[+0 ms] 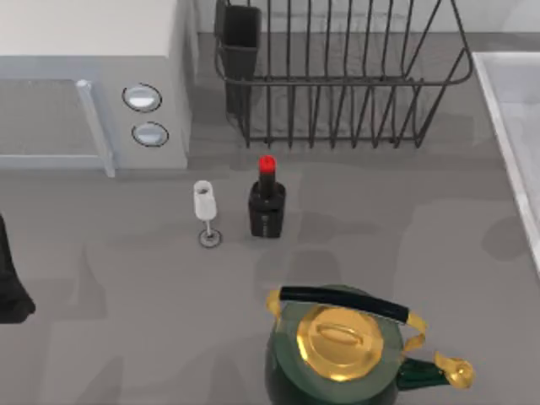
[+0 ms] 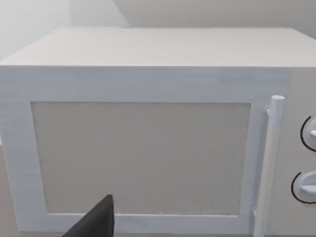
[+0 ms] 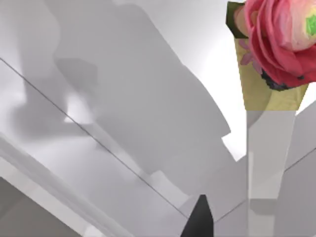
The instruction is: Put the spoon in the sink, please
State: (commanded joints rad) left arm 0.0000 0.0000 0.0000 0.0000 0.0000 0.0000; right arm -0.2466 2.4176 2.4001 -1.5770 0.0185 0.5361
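Left arm parked table's left (sink right).

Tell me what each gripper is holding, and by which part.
It cannot be told. The left gripper faces the microwave; the right gripper is over the sink. No spoon is seen in either.

Sink is cut by the top view's right edge, only a rim strip and a bit of basin in frame. Kettle is clipped at the bottom edge, microwave runs off the top-left, dish rack loses its upper part. Left arm is just a dark sliver at the left edge; one dark fingertip pokes in, so finger spacing can't be read.
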